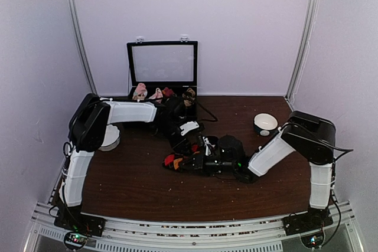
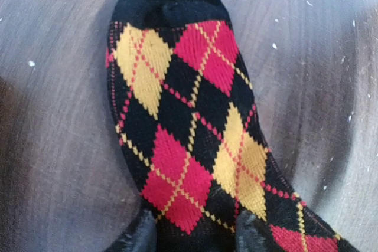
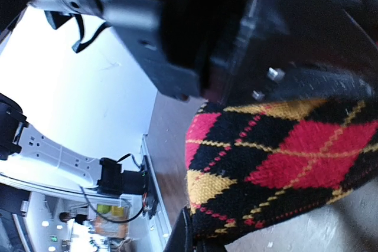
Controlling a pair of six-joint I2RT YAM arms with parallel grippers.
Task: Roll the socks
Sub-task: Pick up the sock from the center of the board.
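Observation:
A black argyle sock (image 2: 189,128) with red and yellow diamonds lies flat on the dark wooden table (image 1: 130,187), its black toe pointing away in the left wrist view. My left gripper (image 2: 195,237) stands at the sock's near end, a finger (image 2: 139,237) on each side of the knit. In the right wrist view the sock (image 3: 277,151) bulges up as a fold, and my right gripper (image 3: 201,243) is shut on its lower edge. From above, both grippers (image 1: 192,149) (image 1: 204,160) meet at mid-table over the sock (image 1: 173,160).
An open black case (image 1: 162,66) stands at the back with pink and white sock bundles (image 1: 140,91) inside it. A white bowl (image 1: 265,123) sits at the back right. A white round object (image 1: 110,137) lies under my left arm.

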